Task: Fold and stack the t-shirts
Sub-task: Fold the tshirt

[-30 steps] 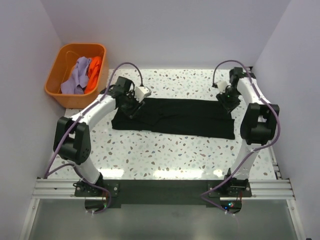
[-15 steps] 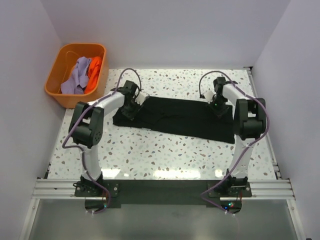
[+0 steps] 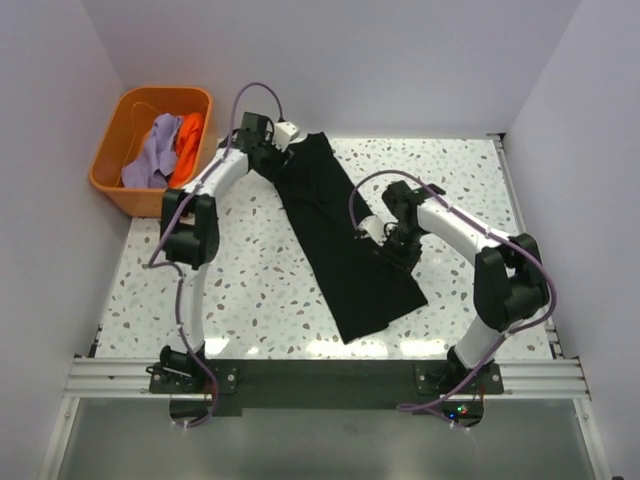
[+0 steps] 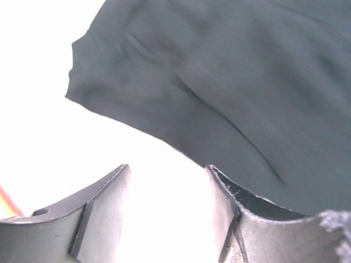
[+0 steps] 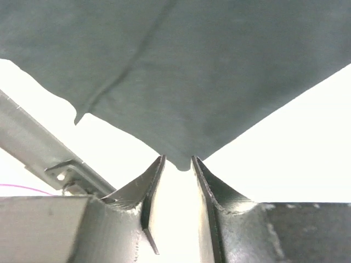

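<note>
The black t-shirt lies flat as a long folded strip, running diagonally from the far middle to the near middle of the table. My left gripper is at the strip's far end with its jaws open and empty; the shirt lies just beyond and to the right of them. My right gripper is at the strip's right edge. Its jaws stand narrowly apart, with the tip of a shirt corner between the fingertips. A lavender t-shirt and an orange t-shirt lie crumpled in the tub.
The orange plastic tub stands off the table's far left corner. White walls close in the back and both sides. An aluminium rail runs along the near edge and shows in the right wrist view. Speckled tabletop lies left of the shirt.
The black shirt has swung from lying across the table to lying diagonally front to back. My left gripper moved to the far edge and opened; my right gripper moved toward the near middle.
</note>
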`<state>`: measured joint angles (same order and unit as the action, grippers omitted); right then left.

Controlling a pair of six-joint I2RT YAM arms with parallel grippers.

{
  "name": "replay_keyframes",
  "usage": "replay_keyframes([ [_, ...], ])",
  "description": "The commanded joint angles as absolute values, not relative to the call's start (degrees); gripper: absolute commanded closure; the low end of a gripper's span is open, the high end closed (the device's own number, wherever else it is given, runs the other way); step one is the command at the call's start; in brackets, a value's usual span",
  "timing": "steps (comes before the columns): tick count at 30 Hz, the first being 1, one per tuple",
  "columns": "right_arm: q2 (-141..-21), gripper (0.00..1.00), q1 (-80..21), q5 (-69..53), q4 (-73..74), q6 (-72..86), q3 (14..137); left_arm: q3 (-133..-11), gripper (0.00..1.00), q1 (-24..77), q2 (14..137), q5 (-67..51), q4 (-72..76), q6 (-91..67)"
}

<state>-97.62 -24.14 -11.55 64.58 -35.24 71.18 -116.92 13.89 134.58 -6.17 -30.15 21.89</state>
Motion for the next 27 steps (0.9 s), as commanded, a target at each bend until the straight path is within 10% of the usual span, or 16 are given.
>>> replay_keyframes([
  [1, -98.9, 0.73, -22.9, -10.3, 62.8, -36.3, 72.2, -104.0, 0.38, 14.8, 116.8, -12.6, -16.9, 20.8],
  [14, -110.4, 0.89, -27.1, -8.3, 52.5, -35.2, 65.7, -94.0, 0.42, 15.1, 113.8, -16.2, -28.1, 12.0],
  [27, -108.7, 0.81, -46.7, -25.2, 57.5, -29.3, 69.0, -90.3, 0.46, 19.8, 117.1, -18.4, -30.2, 11.4],
])
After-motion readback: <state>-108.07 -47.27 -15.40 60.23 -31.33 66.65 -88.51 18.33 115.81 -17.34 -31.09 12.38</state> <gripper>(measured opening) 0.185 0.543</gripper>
